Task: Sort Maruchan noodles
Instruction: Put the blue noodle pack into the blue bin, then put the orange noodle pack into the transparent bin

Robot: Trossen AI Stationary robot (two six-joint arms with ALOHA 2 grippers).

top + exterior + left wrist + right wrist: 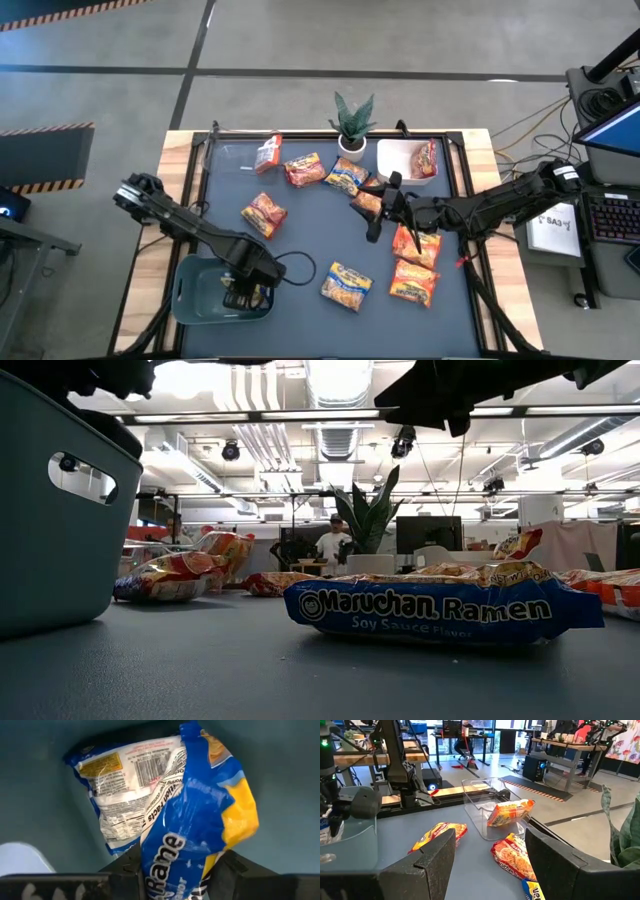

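Left gripper (240, 292) hung over the grey-blue plastic bin (190, 300) at the near left, fingers clamped on a blue-and-yellow crinkly ramen packet (200, 820), apparently to drop it there with its own kind

Right gripper (377, 215) waited mid-table, fingers apart and empty, above the scattered orange packets (264, 213). Only the left wrist view showed the second blue packet (125, 790) already lying in the bin; from above, the arm hid it

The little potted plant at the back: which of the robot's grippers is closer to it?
The right. The right gripper hovers mid-table, just in front of the potted plant. The left gripper is over the teal bin at the near left corner.
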